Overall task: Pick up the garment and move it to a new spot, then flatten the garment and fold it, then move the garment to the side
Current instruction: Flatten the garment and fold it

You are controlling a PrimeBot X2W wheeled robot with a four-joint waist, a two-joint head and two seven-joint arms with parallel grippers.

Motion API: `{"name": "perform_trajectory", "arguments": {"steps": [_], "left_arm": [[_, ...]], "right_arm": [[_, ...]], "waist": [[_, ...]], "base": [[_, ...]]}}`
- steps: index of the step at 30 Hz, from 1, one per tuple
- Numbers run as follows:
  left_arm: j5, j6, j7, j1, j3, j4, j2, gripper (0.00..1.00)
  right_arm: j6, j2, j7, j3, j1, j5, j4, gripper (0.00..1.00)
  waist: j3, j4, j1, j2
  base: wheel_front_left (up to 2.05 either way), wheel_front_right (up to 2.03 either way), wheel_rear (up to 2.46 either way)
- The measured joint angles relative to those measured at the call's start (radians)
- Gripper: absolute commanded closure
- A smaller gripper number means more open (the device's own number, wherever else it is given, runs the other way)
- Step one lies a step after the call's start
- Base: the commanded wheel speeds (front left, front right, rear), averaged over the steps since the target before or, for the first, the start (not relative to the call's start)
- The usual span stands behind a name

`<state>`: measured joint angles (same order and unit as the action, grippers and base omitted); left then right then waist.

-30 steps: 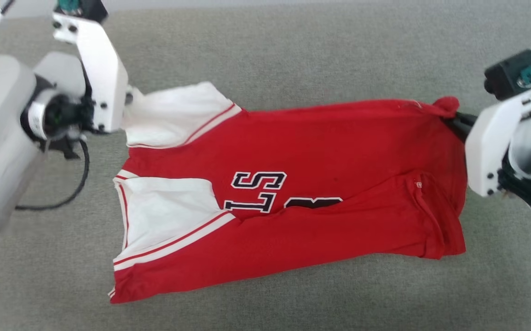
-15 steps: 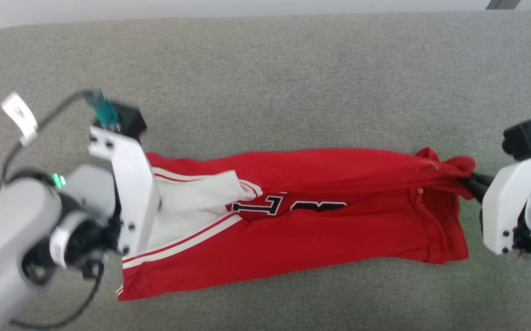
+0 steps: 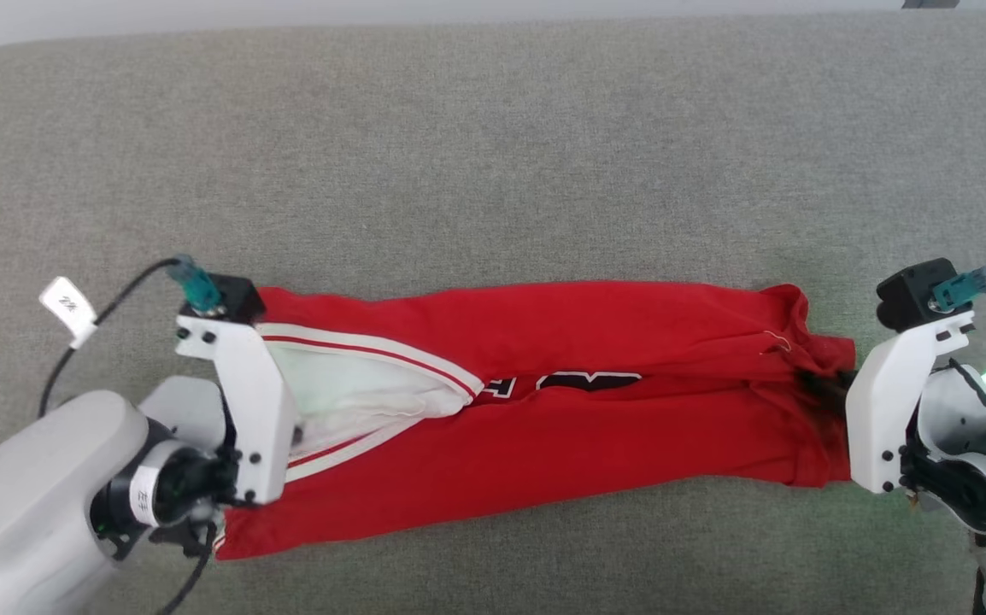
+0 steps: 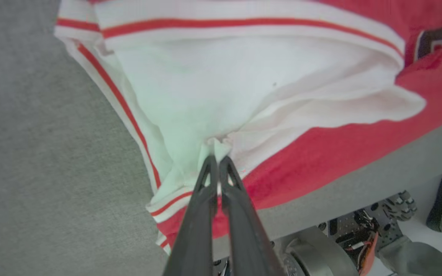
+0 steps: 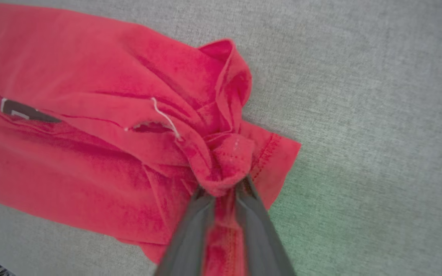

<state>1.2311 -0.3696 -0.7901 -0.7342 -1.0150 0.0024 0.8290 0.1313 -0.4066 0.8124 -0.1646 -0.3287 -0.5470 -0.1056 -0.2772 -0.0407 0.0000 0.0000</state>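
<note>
Garment: left claw tight, right claw parting.

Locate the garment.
In the head view the garment lies lower centre on the grey surface, its left end pinched by the left fingers, the right fingers parting at its right end.

Garment: soft jersey cloth, matt, creased, with stitched hems.
Table cover: grey woven fabric, matt, slightly rough.
Left gripper: dark, smooth, matt, plastic-looking.
Wrist bracket: white hard plastic, smooth, with a faint sheen.
Cable tag: white, paper-like.
</note>
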Motion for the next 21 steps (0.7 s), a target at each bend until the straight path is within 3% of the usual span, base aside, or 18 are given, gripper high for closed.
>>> {"name": "perform_trajectory", "arguments": {"steps": [1,2,11,21], "left_arm": [[0.002,0.001,0.015,0.0,0.007,0.009,-0.003,0.33],[0.001,0.007,0.029,0.0,0.014,0.014,-0.003,0.0],[-0.039,0.032,0.231,0.045,0.078,-0.027,0.02,0.0],[-0.114,0.053,0.575,0.162,0.155,-0.094,0.044,0.0]], "right_arm": [[0.0,-0.001,-0.002,-0.005,0.0,0.0,0.0,0.0],[0.0,-0.003,-0.005,-0.009,-0.002,0.0,0.002,0.0],[0.0,-0.017,-0.025,0.032,0.023,-0.015,0.095,0.0],[0.0,0.024,-0.045,0.178,0.145,0.006,0.159,0.0]], "waist": [[0.003,-0.001,0.0,0.0],[0.006,-0.001,0.0,0.0001],[0.048,-0.005,0.0,0.0],[0.079,-0.019,0.0,0.0]], "base": [[0.0,0.0,0.0],[0.0,0.0,0.0],[0.0,0.0,0.0],[0.0,0.0,0.0]]}}
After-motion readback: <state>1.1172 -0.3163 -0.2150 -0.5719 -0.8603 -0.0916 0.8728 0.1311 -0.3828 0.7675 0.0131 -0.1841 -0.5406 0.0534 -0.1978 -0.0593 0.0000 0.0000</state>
